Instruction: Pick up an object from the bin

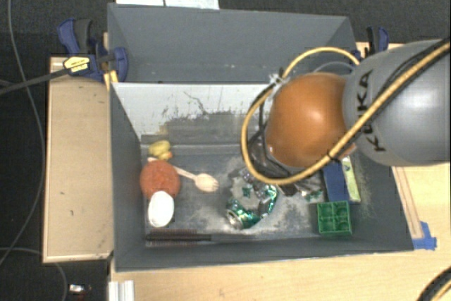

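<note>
My gripper is mostly hidden under the arm's orange cover. Its dark lower part shows in the middle of the bin floor, right above a crumpled shiny green wrapper. I cannot make out whether it touches the wrapper. A green toy brick lies to the right near the front wall. A blue and green flat pack sits just behind the brick, partly under the arm. A small wooden spoon lies to the left of the gripper.
At the bin's left lie a red-brown fuzzy ball, a white egg-shaped thing in front of it and a small yellow thing behind it. A thin dark stick runs along the front wall. The arm covers the back part of the bin's right half.
</note>
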{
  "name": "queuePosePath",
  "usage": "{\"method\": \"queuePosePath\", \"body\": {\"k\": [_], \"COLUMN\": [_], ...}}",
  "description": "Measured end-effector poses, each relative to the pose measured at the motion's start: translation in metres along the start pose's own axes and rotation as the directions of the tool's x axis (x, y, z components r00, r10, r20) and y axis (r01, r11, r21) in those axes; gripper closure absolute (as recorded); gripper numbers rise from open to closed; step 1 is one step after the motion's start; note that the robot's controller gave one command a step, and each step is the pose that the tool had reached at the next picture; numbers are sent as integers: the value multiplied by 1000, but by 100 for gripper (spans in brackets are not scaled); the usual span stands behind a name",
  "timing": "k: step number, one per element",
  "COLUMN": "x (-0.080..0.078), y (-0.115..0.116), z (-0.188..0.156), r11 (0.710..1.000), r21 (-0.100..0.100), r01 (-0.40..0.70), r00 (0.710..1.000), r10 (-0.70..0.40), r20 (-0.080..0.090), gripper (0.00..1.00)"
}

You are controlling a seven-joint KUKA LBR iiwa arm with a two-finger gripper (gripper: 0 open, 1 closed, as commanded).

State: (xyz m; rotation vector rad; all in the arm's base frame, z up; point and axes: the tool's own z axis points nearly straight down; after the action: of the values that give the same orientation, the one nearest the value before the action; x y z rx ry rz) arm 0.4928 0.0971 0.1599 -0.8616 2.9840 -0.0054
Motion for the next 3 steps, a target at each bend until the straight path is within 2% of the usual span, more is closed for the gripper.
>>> {"method": "queuePosePath", "body": {"k": [1, 2, 3], "x": [-37, -23, -21], "y": [-3, -1, 5], "z": [-29, -16, -13], "r11": [999, 975, 985], "r21": [1, 0, 0], "r01": [34, 224, 174], "r00": [999, 975, 985], "r10": [-34, -224, -174], "r20": [4, 0, 4], "gripper": [100, 100, 100]}}
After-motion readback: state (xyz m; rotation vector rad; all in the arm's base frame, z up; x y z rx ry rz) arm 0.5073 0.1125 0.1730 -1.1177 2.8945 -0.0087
